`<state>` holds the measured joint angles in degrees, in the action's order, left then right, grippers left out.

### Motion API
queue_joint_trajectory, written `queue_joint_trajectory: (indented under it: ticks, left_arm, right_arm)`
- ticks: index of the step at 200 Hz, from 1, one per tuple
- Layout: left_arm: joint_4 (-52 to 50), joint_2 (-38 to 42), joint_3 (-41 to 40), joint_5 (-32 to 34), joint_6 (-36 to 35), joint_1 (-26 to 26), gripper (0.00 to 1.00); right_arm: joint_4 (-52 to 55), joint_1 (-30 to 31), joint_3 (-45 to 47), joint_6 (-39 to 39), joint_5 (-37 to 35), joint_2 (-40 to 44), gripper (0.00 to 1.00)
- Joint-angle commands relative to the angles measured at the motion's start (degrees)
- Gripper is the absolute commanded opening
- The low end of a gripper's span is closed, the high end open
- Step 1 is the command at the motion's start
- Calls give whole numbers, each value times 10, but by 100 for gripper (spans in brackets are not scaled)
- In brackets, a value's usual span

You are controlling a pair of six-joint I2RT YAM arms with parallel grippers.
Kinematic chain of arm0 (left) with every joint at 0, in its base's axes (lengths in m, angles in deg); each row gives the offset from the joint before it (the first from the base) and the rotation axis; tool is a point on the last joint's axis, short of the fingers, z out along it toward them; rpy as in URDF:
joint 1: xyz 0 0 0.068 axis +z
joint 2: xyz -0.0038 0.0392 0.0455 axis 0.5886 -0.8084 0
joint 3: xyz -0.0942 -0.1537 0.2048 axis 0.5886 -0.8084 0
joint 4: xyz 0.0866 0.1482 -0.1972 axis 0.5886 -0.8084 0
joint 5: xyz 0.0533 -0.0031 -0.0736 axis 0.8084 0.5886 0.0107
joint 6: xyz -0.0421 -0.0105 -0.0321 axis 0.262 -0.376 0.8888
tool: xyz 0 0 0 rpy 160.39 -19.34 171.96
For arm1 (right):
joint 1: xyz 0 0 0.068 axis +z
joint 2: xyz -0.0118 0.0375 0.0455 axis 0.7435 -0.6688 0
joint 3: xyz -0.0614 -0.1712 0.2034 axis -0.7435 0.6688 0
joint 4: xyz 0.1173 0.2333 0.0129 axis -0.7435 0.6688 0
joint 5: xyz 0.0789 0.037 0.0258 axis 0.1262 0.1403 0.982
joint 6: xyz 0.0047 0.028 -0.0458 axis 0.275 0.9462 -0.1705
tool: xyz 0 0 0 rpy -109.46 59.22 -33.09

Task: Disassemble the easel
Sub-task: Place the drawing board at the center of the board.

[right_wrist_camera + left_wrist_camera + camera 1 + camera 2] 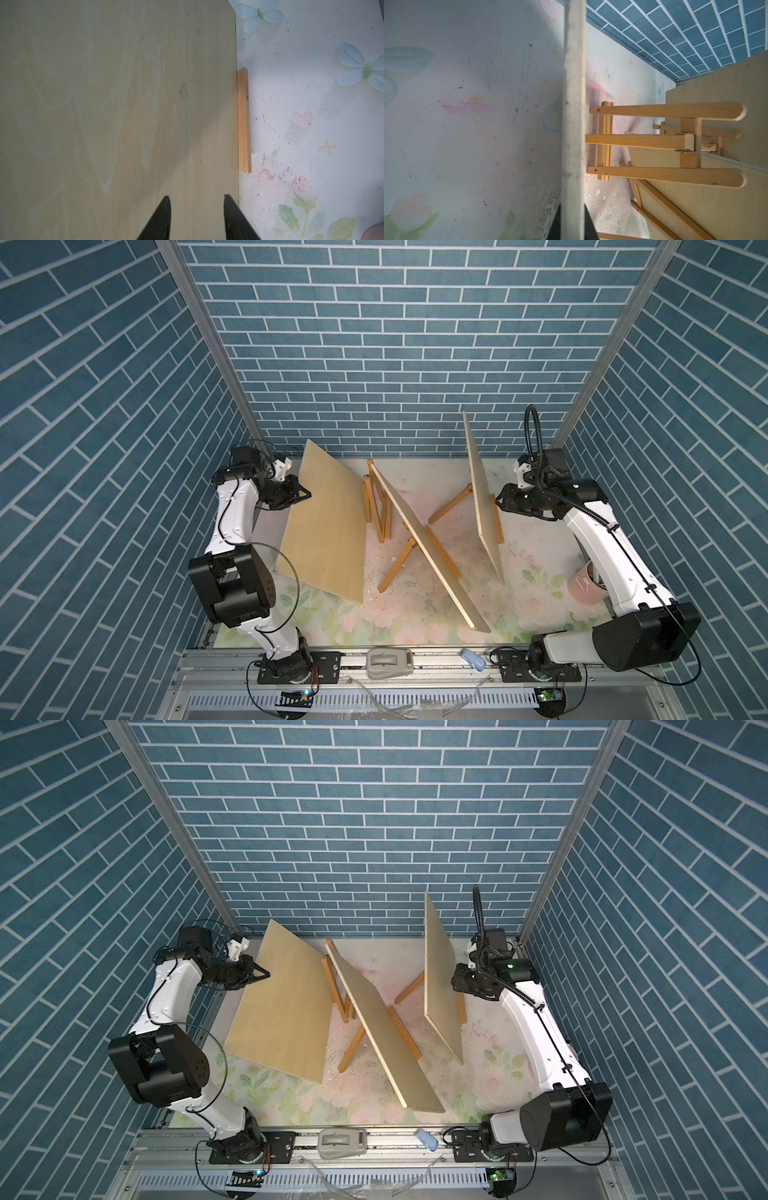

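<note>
3 plywood boards stand tilted over the floral table [415, 614]. The left board [328, 522] has the left easel [376, 510] just beside its right edge. From the top views I cannot tell whether the 2 touch. The left gripper [305, 495] is clamped on this board's left edge. In the left wrist view that thin edge runs between the gripper's 2 dark fingertips [588, 226], with the easel's 3 legs beyond it.

The middle board [428, 547] leans on the middle easel [395, 568]. The right board [440, 977] sits on the right easel, whose ledge [244, 124] shows at the board's edge. The right gripper [197, 207] faces this board's flat side near that edge, with its jaws apart and nothing between them.
</note>
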<state>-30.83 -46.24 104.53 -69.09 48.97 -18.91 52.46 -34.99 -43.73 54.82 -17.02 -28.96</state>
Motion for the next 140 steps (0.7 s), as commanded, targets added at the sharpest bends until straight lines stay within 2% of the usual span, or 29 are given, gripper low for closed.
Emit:
queue_joint_trajectory:
  ticks: [1, 39, 96, 140]
  left_arm:
    - [0, -31, -22, 45, -58, 12, 11]
    - [16, -43, -47, 58, -69, 20, 14]
    - [17, -83, -58, 134, -92, 23, 13]
    - [20, -103, -70, 185, -102, 44, 13]
  right_arm:
    - [19, 4, 2, 18, -10, 7, 42]
    - [21, 5, 2, 19, -16, 10, 42]
    - [19, 8, 8, 25, -19, 9, 41]
    - [20, 8, 12, 28, -25, 12, 41]
